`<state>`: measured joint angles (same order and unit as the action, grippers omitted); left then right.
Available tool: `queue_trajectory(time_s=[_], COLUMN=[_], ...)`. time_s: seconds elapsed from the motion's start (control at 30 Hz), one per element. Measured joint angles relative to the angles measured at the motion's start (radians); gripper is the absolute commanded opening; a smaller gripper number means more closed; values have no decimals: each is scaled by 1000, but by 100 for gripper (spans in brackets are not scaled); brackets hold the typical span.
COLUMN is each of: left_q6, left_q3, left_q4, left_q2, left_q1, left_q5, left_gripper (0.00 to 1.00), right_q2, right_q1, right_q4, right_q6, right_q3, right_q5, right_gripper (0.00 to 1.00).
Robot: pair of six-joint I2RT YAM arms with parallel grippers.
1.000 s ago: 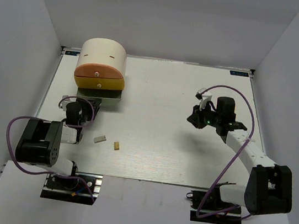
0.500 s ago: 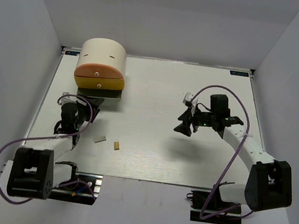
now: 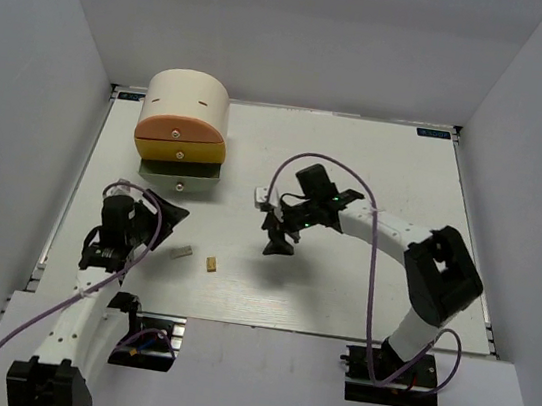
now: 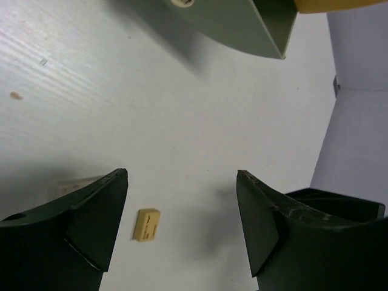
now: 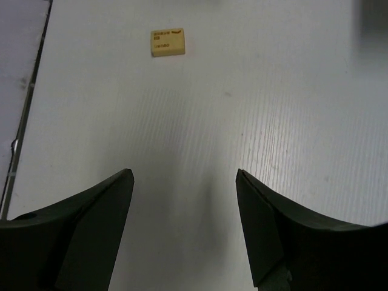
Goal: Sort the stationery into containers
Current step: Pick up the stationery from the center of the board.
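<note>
From above, my left gripper point(image 3: 165, 221) and right gripper point(image 3: 274, 236) both gape empty either side of the tan block point(image 3: 211, 264), lower centre. My left wrist view puts the tan block point(image 4: 146, 224) lower left, between spread fingers. My right wrist view has it upper left, so I'd centre before descending.

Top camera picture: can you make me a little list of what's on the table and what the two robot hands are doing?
containers: cream drum at the far left; orange tray stacked over yellow tray; grey-green tray sticking out at the bottom
tan block: lying on the table, near the front
pale block: just left of the tan block, not touching it
left gripper: open, holding nothing, beside the blocks
right gripper: open, holding nothing, above the table's middle
</note>
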<state>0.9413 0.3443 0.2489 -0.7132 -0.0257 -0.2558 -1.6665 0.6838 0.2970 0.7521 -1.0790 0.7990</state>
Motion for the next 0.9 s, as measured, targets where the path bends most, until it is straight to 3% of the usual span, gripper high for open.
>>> queue_trajectory(time_s=[0.27, 0.47, 0.9], left_q6=[-27, 3, 36], left_q3=[115, 226, 300], left_q4=[335, 512, 690], left_q2=[147, 111, 34], left_q1=[2, 2, 1], left_q5=[126, 213, 284], left_gripper=[82, 82, 82], right_q2=[-192, -250, -411], right_q1=[167, 256, 397], right_q4=[-15, -27, -68], right_q6=[-13, -12, -67], right_q3=[-171, -201, -345], right_q5=[-117, -181, -314], right_gripper=[76, 76, 71])
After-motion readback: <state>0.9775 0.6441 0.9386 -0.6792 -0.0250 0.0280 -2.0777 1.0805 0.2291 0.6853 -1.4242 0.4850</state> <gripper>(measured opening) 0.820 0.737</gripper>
